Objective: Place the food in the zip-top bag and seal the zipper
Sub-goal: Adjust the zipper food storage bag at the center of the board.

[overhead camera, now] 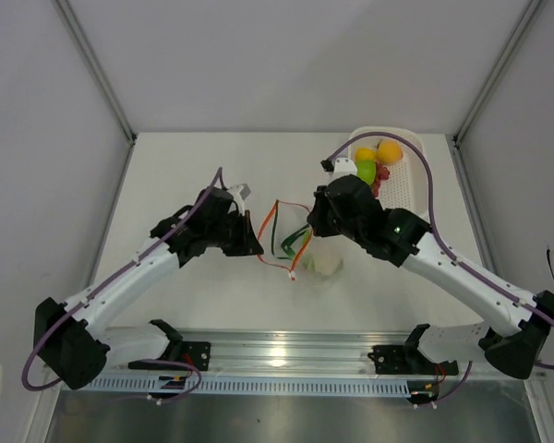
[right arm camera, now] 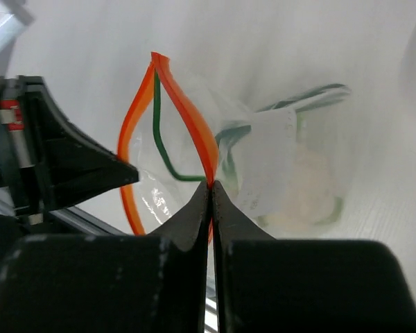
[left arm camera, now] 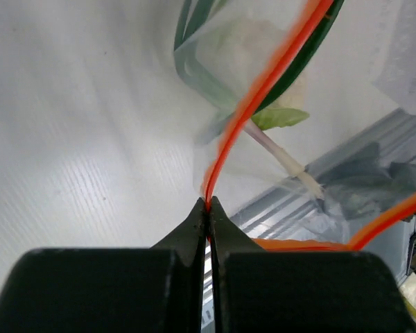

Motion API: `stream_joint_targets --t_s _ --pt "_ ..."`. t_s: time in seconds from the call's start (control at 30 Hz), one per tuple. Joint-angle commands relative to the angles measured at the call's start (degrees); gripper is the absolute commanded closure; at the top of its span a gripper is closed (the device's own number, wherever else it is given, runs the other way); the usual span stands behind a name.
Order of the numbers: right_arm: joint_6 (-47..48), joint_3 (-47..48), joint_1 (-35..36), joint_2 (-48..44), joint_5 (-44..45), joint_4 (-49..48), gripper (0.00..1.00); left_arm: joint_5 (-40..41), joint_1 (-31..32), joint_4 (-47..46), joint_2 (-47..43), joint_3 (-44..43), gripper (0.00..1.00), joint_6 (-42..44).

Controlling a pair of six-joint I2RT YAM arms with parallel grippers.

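Zipper (left arm camera: 230, 135) sides of the zip-top bag (overhead camera: 321, 261) are clamped by the left gripper (left arm camera: 209, 206) and right gripper (right arm camera: 210, 186), mouth held apart.

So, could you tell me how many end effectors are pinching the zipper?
2: the left end effector holds the zipper on its left, the right end effector on its right; neither is hidden.
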State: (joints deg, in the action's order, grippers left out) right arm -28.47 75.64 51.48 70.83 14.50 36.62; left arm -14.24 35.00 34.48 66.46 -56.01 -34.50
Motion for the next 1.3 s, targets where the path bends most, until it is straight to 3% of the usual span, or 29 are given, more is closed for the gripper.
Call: stream_joint_targets --t_s 0.0,0.13,0.3,0.37,0.4,0.6,0.97,1.03,1.13,1.27 --pt "1.8 3.6 -0.2 -0.2 3.9 0.1 1.00 -2.5 -0.6 -2.0 -6.4 -3.9 0.99 -0.6" --pt "2.6 5.4 -0.2 -0.8 3.9 0.6 1.00 -1.1 -0.6 -2.7 -11.3 -5.4 1.00 -1.0" --pt "1.8 2.1 -0.2 0.5 0.7 -1.4 1.00 -2.2 -0.6 -3.5 -8.1 0.0 0.99 -1.1" --pt "0.7 0.2 -0.3 1.3 0.0 -2.0 0.86 -3.2 -0.6 -5.0 -7.5 2.4 0.99 -1.6" --pt "0.5 0.0 -0.3 2.1 -0.3 -2.3 0.69 -3.2 -0.6 -5.9 -7.2 2.7 0.99 -1.6" --pt "1.6 6.5 2.0 3.4 1.9 0.9 0.47 -1.6 -0.6 -5.1 -7.1 2.0 0.99 -0.7" --pt "0.9 17.8 11.3 12.4 -2.0 -0.6 0.50 -1.1 -0.6 -4.9 -10.2 1.4 0.99 -1.4" --pt "-0.8 18.2 11.8 13.9 -2.9 -1.2 0.56 -0.8 -0.6 -4.4 -11.1 1.3 0.99 -1.4" --pt "-3.0 17.5 11.8 15.8 -3.0 -2.0 0.73 -0.7 -0.6 -3.5 -12.1 0.8 0.99 -1.5" --pt "-4.5 16.9 11.5 17.6 -4.1 -2.1 0.74 -0.1 -0.6 -3.0 -13.8 1.5 0.99 -1.5"
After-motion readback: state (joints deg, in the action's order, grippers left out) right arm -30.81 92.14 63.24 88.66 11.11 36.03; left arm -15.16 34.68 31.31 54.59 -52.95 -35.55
